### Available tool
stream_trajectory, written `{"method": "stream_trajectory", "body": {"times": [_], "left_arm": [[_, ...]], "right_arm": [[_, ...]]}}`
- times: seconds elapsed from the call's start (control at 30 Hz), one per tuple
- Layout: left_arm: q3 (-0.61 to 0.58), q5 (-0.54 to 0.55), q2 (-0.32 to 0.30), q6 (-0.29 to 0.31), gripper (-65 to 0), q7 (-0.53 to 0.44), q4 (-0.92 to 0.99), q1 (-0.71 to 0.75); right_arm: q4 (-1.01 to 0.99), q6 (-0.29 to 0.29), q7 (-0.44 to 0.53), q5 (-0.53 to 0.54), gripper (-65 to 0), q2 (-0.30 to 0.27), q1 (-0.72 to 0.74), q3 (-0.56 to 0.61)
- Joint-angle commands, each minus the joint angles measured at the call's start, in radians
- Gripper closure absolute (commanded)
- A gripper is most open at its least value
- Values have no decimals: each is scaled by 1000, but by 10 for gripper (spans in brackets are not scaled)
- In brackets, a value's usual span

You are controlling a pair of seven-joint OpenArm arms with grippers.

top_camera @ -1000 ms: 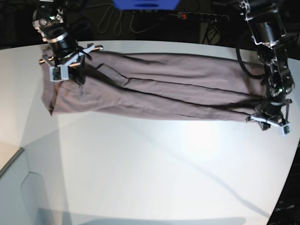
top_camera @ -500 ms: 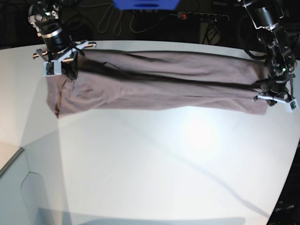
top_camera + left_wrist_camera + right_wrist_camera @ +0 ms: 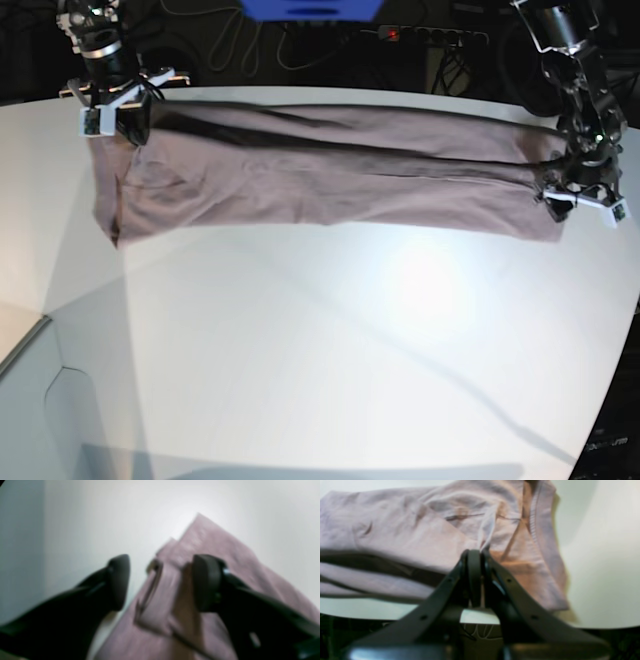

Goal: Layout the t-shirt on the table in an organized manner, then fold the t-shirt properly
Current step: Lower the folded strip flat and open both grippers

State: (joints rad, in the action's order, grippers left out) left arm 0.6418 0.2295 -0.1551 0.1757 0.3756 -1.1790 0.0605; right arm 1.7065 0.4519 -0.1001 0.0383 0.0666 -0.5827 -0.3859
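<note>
White and bare, the near half of the table (image 3: pixel 330 370) carries a soft glare patch and faint diagonal shadows. Beyond that open stretch lies the t-shirt (image 3: pixel 330 185), a mauve-grey band of cloth stretched long and narrow across the far part of the tabletop, running from the base view's left side to its right. Dark creases run along its length, and its near edge rests flat on the white surface while the far edge sits close to the table's curved rim.

At the band's right end in the base view, the left gripper (image 3: pixel 580 200) sits low over the cloth. Its wrist camera, though blurred, shows the two dark fingers (image 3: pixel 117 580) standing well apart, with a folded hem of the t-shirt (image 3: pixel 200 547) lying on the table (image 3: pixel 87 525) below and between them; neither finger visibly pinches the fabric.

At the band's left end, nearer the far rim, the right gripper (image 3: pixel 110 105) stands over the corner of the shirt. In its wrist view the fingers (image 3: pixel 473 575) are pressed tightly together, and a thin pleat of the t-shirt (image 3: pixel 420 535) rises straight up out of their tips, so the cloth is clamped there. A ribbed hem runs down the shirt's right edge in that view, and the white table (image 3: pixel 602 555) shows beside it.

Past the table's far rim the background is dark, with loose cables and a blue object (image 3: pixel 310 8) at the top edge.
</note>
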Motion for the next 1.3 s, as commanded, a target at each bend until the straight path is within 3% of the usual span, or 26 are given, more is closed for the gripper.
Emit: {"method": "stream_trajectory", "body": {"times": [0.0,0.1,0.23,0.6,0.7,0.87,0.97,1.1,1.27], "left_arm": [[2,6,-11,2,-426,-22,-17,-11],[-1,6,-11,2,-433,-22,-17,-11],[-1,6,-10,2,-433,-22,-17,-11],[2,6,-10,2,-435,-22,-17,3],[2,6,-10,2,-438,-22,-17,11],[3,6,-10,2,-558,-22,-17,14],[3,12,-10,2,-613,-22,-17,26],[3,92,-13,2,-615,-22,-17,29],[2,138,-19,2,-615,-22,-17,52]], "right_arm": [[16,2,30,13,0,-4,-6,-5],[25,2,44,30,0,-1,-32,-6],[45,2,136,94,0,-1,-93,11],[-125,0,139,90,-1,-11,-35,-8],[-139,0,139,90,-85,-7,-23,-51],[-130,-3,144,93,-255,-3,-23,-114],[-130,-5,142,94,-269,2,-9,-155],[-124,-5,141,94,-274,19,0,-178],[-84,-5,139,91,-274,20,3,-104]]}}
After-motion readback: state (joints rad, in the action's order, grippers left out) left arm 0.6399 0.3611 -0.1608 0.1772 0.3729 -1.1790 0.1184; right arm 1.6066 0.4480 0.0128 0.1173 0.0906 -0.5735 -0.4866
